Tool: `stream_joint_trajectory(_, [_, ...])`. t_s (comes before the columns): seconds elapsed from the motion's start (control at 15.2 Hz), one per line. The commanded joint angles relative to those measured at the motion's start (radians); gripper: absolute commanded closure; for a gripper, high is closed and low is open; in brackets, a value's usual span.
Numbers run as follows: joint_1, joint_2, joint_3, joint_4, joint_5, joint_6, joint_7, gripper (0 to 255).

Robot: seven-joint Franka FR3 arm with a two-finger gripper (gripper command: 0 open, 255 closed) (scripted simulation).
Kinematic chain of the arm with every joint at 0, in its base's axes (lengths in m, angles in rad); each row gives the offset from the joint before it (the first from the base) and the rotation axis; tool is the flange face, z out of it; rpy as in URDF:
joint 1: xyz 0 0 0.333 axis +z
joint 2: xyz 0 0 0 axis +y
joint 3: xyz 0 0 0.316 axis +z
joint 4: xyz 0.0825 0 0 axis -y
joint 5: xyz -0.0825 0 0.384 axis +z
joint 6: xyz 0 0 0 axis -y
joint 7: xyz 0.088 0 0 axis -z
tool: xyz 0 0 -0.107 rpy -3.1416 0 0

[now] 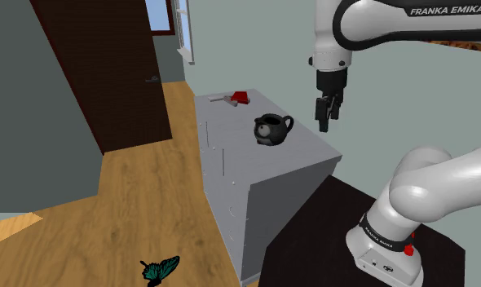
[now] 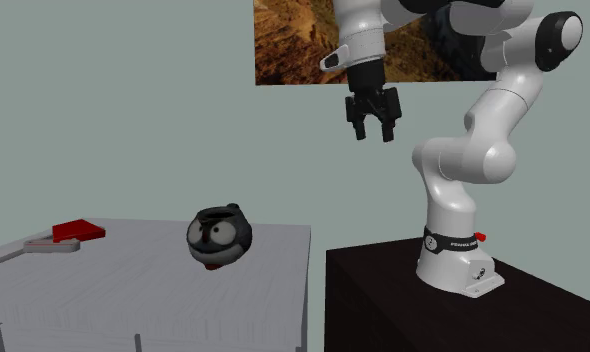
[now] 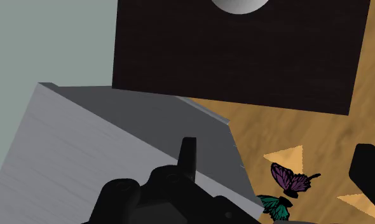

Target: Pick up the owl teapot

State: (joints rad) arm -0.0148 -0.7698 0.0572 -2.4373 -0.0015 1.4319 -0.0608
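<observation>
The owl teapot (image 1: 271, 130) is dark, nearly black, and sits on the grey tabletop (image 1: 231, 122) about midway along it, near the edge that faces the stand. In the second exterior view its big-eyed face looks toward the camera. In the shoulder view a loop handle sticks out on that view's right. A small reddish patch under its chin is too small to identify.

Well apart from the teapot, at the tabletop's far end, lies a flat red object (image 1: 240, 98) with a pale part beside it; what it is cannot be made out.

The end effector (image 2: 373, 130) hangs high above the tabletop, off to the stand side of the teapot. It points down, touches nothing, and its fingers (image 3: 188, 159) are spread. In the wrist view one finger is partly cut off by the frame edge.

The arm rises from the dark stand (image 2: 433, 310), bends back at the elbow, and drops a vertical wrist. Its upper links are cropped by the top edge.

A teal butterfly (image 1: 160, 269) lies on the wooden floor (image 1: 149, 204).
</observation>
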Motion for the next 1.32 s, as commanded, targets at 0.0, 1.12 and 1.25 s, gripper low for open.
stream_joint_trajectory(0.0, [0.0,0.0,0.0,0.0,0.0,0.0,0.0,0])
stream_joint_trajectory(1.12, [0.006,0.331,-0.395,0.04,-0.289,0.384,-0.734,0])
stream_joint_trajectory(1.25, [0.015,0.4,-0.435,0.075,-0.291,0.432,-0.819,0])
